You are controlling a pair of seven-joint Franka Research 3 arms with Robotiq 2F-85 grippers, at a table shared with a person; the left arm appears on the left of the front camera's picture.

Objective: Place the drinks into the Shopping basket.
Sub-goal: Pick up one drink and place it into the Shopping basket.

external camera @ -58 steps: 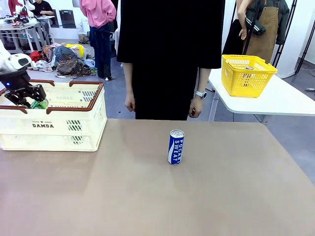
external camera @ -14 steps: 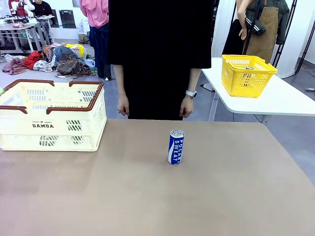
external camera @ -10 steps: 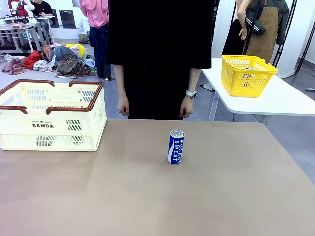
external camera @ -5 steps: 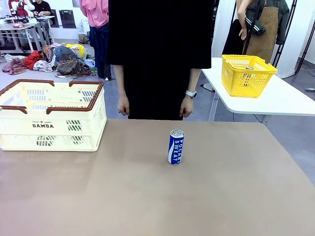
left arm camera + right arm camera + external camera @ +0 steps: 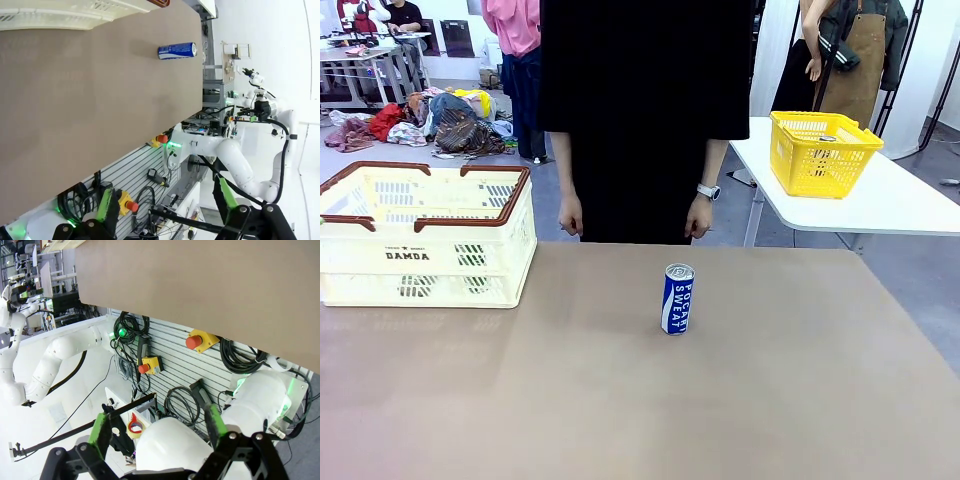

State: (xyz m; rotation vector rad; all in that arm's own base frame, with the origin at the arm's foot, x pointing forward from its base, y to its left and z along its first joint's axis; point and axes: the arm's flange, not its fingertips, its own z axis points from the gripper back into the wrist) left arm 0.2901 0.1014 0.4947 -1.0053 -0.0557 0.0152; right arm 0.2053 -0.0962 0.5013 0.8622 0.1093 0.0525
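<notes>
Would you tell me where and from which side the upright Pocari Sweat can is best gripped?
Probably around the mid-body of the Pocari Sweat can, approaching level from the robot's side: it stands upright and slim on the table, with nothing near its sides.

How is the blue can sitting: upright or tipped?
Upright: the blue can stands on its base on the table, silver top up.

Table (image 5: pixel 620 420): bare surface all round the one upright can (image 5: pixel 678 298); near side, left and right of it open for an approach. Basket (image 5: pixel 470 255) at far-left edge, well apart from can, top open. Person (image 5: pixel 645 120) stands at far edge just behind can, arms hanging off the tabletop
</notes>
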